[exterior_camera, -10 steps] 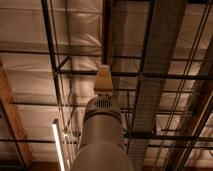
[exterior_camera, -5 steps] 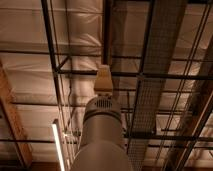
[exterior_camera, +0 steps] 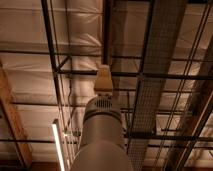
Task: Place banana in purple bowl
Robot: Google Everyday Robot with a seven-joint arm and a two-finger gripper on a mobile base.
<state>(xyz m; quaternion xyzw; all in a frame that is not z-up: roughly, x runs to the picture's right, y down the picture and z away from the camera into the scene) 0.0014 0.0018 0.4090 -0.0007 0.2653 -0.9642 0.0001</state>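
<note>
The one camera looks steeply upward from below, facing the ceiling (exterior_camera: 30, 45). It sights along the robot arm (exterior_camera: 102, 137), which rises close to the lens from the middle of the bottom edge. The gripper (exterior_camera: 103, 80) is the pale tip at the arm's far end, mid-frame, with the cable tray (exterior_camera: 155, 75) far beyond it.

Centre: we are seeing the arm (exterior_camera: 102, 135) rising from the bottom edge and blocking the middle of the view.
Hand: we are finding the hand (exterior_camera: 103, 80) at the arm's top end, pointing up toward the ceiling, with open air on both sides.
Overhead: dark steel trusses (exterior_camera: 50, 45) and a mesh cable tray (exterior_camera: 157, 60) are crossing above.
Left: a lit light tube (exterior_camera: 58, 147) is hanging near the arm, and a wooden beam (exterior_camera: 12, 117) is slanting further out.
Right: we are seeing open air between the arm and the slanting rods (exterior_camera: 192, 110).
</note>
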